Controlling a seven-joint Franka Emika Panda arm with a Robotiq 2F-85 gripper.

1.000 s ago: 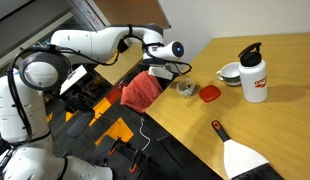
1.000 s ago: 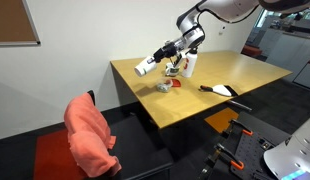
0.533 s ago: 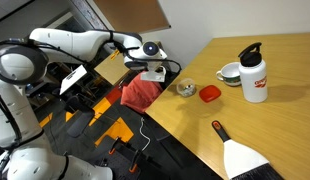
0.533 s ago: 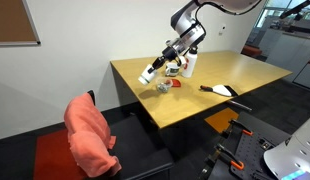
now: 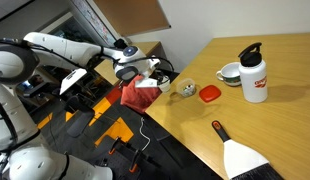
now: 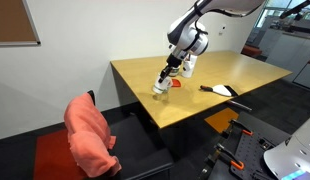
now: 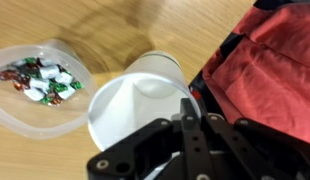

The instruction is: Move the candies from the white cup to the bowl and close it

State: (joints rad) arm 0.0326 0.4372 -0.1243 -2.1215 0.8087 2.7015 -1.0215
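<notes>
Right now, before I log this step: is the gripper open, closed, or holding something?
The gripper is closed, holding the cup.

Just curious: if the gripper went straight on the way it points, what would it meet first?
The gripper holds the cup, which would likely reach the table first, beside the bowl; depth is unclear.

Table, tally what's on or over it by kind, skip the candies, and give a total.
Bowls: 2, clear bowl, green-rimmed bowl
Cups: 1, white cup
Bottles: 1, white bottle
Discs: 1, red disc
Brushes: 1, hand brush
Total: 6
</notes>
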